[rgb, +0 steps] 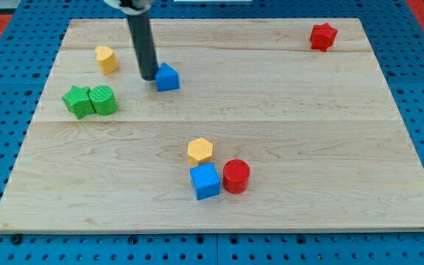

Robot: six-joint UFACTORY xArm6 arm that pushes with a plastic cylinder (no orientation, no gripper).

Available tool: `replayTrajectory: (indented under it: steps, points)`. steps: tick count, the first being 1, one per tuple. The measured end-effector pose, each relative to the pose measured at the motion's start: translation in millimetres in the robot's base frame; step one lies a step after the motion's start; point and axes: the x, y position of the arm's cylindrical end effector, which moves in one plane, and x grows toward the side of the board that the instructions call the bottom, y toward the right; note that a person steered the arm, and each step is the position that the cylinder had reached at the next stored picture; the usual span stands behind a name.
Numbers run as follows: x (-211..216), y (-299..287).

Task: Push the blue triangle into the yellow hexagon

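Note:
The blue triangle [168,77] lies on the wooden board at the upper left of centre. My tip [147,76] stands just to its left, touching or nearly touching its left side. The yellow hexagon [200,151] lies well below it, near the board's lower middle, with a blue cube [205,181] right under it and a red cylinder [236,176] to its lower right. The dark rod rises from the tip to the view's top.
A second yellow block [107,59] sits to the left of my tip. A green star [76,101] and a green cylinder [103,100] touch each other at the left. A red star-like block [322,36] sits at the top right. The wooden board [344,147] rests on a blue pegboard.

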Motion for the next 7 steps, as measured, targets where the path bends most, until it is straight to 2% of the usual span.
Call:
replayTrajectory:
  steps: [3, 4, 6, 7]
  points:
    - [-2.0, 3.7]
    - [2.1, 28.4]
    - [40.9, 45.5]
    - [-9.7, 35.9]
